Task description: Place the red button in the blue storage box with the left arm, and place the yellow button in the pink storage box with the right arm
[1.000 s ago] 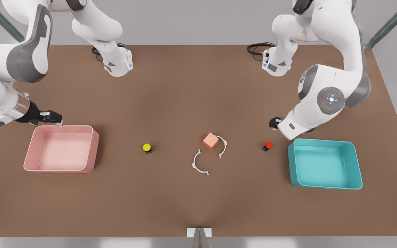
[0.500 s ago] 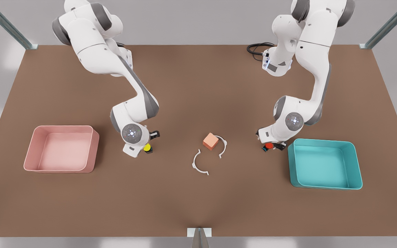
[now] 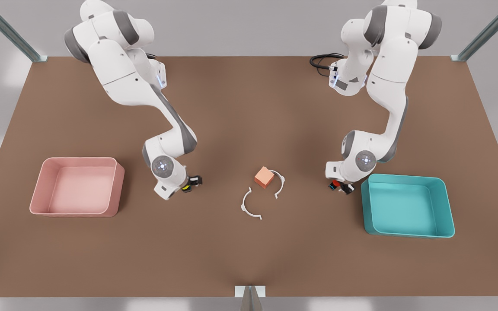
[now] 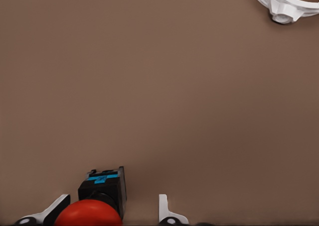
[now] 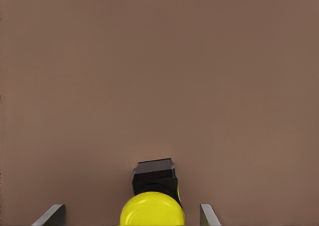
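Note:
My left gripper (image 3: pixel 339 186) is down at the table on the front view's right, just beside the blue storage box (image 3: pixel 408 206). It is open, and the red button (image 4: pixel 99 201) sits on the table between its fingers, nearer one finger. My right gripper (image 3: pixel 187 185) is down on the front view's left, some way right of the pink storage box (image 3: pixel 77 186). It too is open, straddling the yellow button (image 5: pixel 153 206) with wide gaps on both sides. In the front view the wrists hide most of both the red button (image 3: pixel 336 184) and the yellow button (image 3: pixel 185 187).
An orange-pink cube (image 3: pixel 264 177) lies mid-table with two white curved pieces (image 3: pixel 279 183) (image 3: pixel 249 208) beside it; one curved piece (image 4: pixel 284 4) appears in the left wrist view. Both arm bases and a black cable (image 3: pixel 322 59) are at the table's far edge.
Both arms swung in from beside the trays and came down over the buttons. In the last half second each wrist sank lower, covering more of its button.

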